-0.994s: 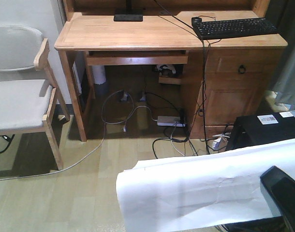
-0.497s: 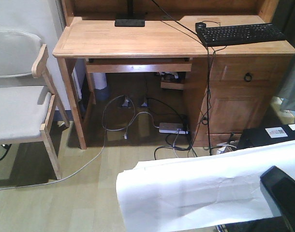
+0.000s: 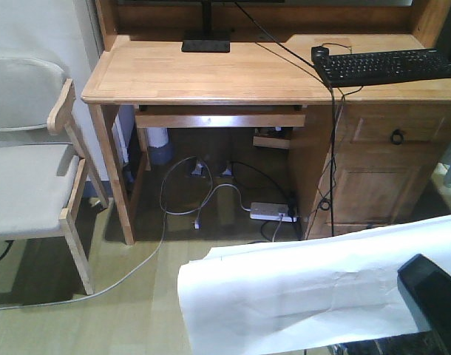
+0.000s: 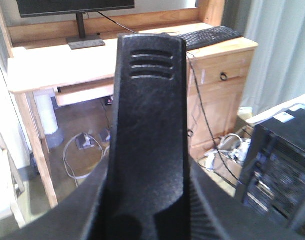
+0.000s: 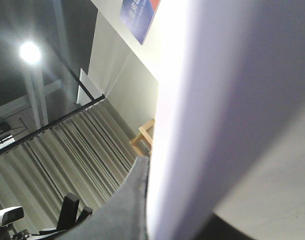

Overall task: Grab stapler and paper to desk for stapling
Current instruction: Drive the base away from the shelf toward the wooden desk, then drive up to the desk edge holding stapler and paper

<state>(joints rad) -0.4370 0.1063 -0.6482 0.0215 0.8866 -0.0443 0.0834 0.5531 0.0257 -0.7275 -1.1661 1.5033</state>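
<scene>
The white creased paper (image 3: 299,288) stretches across the bottom of the front view, held above the floor. At its right end my right gripper (image 3: 432,296) is shut on it. In the right wrist view the paper (image 5: 232,100) fills the space beside a dark finger (image 5: 122,210). The black stapler (image 4: 147,125) stands upright in the middle of the left wrist view, with my left gripper (image 4: 150,210) shut on its lower part. The light-wood desk (image 3: 233,74) lies ahead, beyond a strip of floor.
A monitor stand (image 3: 205,46), a black keyboard (image 3: 388,65) and a mouse (image 3: 320,52) sit on the desk. A wooden chair (image 3: 26,170) stands at the left. Cables and a power strip (image 3: 273,211) lie under the desk. A black computer tower (image 4: 282,170) is at the right.
The desk has grown larger and slid down and to the right in the front view. The black tower is now mostly hidden behind the paper. Paper and right gripper keep their place in the frame.
</scene>
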